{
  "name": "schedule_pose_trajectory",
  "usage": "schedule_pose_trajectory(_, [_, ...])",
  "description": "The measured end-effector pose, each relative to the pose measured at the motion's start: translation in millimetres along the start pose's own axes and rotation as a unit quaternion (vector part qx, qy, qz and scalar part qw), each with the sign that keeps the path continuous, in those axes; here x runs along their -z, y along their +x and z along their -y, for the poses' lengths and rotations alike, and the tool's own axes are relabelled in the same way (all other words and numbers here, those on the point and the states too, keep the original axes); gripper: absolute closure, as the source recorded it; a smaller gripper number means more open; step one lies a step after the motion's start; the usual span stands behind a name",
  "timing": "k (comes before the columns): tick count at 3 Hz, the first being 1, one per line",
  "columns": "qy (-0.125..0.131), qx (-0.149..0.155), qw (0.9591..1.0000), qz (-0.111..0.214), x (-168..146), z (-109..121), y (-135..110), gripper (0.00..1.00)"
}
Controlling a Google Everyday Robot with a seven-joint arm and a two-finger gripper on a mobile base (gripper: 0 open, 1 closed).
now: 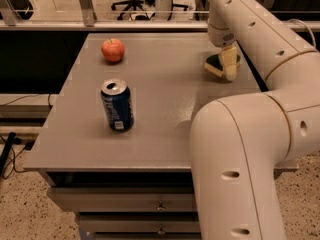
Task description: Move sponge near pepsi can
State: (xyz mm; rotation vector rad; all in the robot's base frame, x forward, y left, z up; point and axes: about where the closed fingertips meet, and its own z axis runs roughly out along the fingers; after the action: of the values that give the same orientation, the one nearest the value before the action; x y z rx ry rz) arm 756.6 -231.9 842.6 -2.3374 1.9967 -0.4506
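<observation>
The sponge (215, 64), dark green on top over pale yellow foam, lies at the back right of the grey table (165, 114). My gripper (229, 63) comes down from above and sits right at the sponge, covering its right part. The blue pepsi can (116, 105) with a silver top stands upright at the front left of the table, well apart from the sponge and the gripper.
A red apple (113, 50) sits at the back left of the table. My large white arm link (235, 164) fills the front right of the view and hides that table corner. Drawers (125, 204) are under the table. Office chairs stand behind a rail.
</observation>
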Motion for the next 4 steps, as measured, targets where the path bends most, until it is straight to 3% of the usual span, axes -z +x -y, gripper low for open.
schedule_pose_trajectory(1, [-0.025, 0.026, 0.9993, -0.014, -11, -11, -3, 0.26])
schedule_pose_trajectory(2, [-0.028, 0.028, 0.9991, -0.015, -9, -12, -3, 0.48])
schedule_pose_trajectory(3, [-0.028, 0.029, 0.9991, -0.015, 0, -10, -1, 0.8])
schedule_pose_trajectory(4, [-0.035, 0.024, 0.9991, -0.003, 2, -18, -2, 1.0])
